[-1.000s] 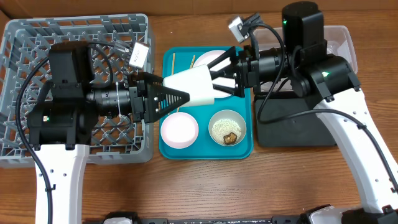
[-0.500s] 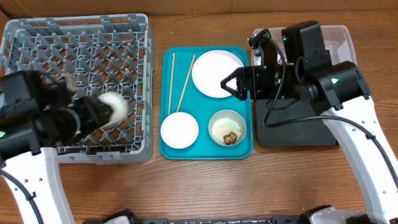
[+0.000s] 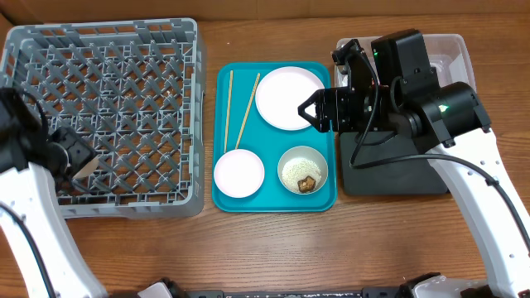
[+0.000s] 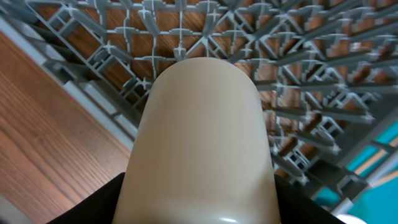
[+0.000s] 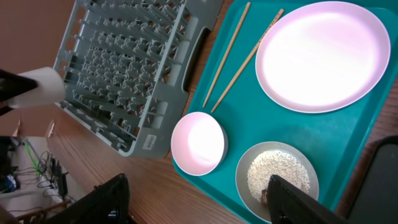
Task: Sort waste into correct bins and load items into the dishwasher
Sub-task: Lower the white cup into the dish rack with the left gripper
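Observation:
My left gripper is shut on the small white cup and holds it over the front left edge of the grey dish rack. The cup also shows in the right wrist view. My right gripper is open and empty above the right edge of the teal tray. On that tray lie the pink plate, the small pink dish, two chopsticks and the bowl holding rice and a brown chunk. The snack wrapper is not in view.
The black tray and the clear tub sit at the right, partly under my right arm. The rack's lattice holds nothing that I can see. Bare wooden table lies along the front.
Both grippers were at the cup above the tray. The right gripper let go and drew back right. The left gripper carried the cup left across the rack to its left edge.

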Robot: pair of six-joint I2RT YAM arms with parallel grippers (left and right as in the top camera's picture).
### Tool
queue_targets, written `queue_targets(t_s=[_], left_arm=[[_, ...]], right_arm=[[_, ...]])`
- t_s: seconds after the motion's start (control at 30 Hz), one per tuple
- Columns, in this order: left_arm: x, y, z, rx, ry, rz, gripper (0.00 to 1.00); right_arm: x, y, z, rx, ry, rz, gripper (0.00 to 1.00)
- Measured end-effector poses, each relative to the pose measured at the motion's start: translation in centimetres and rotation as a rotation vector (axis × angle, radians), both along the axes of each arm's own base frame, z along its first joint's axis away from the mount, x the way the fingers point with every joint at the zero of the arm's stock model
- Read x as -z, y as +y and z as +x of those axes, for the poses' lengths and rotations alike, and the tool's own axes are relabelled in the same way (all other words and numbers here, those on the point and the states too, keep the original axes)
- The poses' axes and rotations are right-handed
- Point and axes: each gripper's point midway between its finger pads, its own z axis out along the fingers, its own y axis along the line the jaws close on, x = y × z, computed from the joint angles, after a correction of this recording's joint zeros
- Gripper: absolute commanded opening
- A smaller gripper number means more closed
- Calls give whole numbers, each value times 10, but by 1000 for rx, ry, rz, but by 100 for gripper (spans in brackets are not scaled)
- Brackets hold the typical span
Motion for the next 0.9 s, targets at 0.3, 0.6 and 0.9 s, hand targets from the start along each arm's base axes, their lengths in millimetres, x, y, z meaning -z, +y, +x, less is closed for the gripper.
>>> queue_targets(t_s=[0.3, 0.6, 0.9], left_arm=[[51, 15, 25, -1, 106, -61, 70], [99, 18, 33, -4, 220, -137, 89], [82, 8, 42, 30, 181, -193, 88]], right_arm=[[0, -1, 0, 3, -1, -4, 72], [1, -1, 0, 3, 2, -5, 72], [2, -2, -1, 4, 10, -10, 72]])
